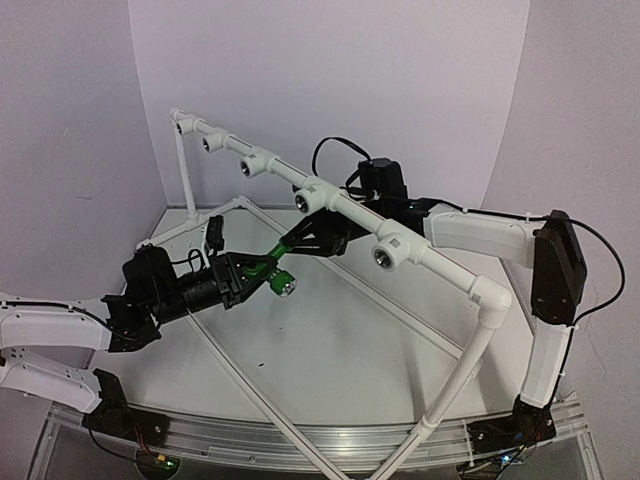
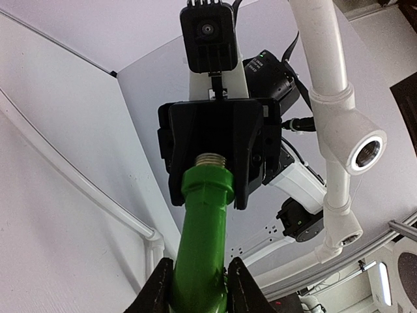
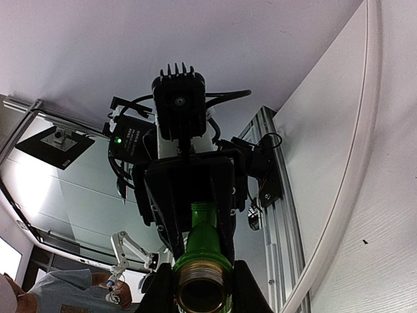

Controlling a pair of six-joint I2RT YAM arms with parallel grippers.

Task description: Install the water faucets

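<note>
The bright-green water faucet hangs in mid-air over the table, held between both grippers. My left gripper comes in from the left and is shut on its bent body. In the left wrist view the fingers press both sides of the green faucet, at my left gripper. My right gripper reaches in from the right under the white pipe rail. It is shut on the threaded metal end of the faucet, with my right gripper flanking it. A silver round end faces the camera.
A white pipe rail with several tee fittings crosses diagonally above the table on white legs. One open tee fitting sits right of the faucet. An aluminium rail runs along the near edge.
</note>
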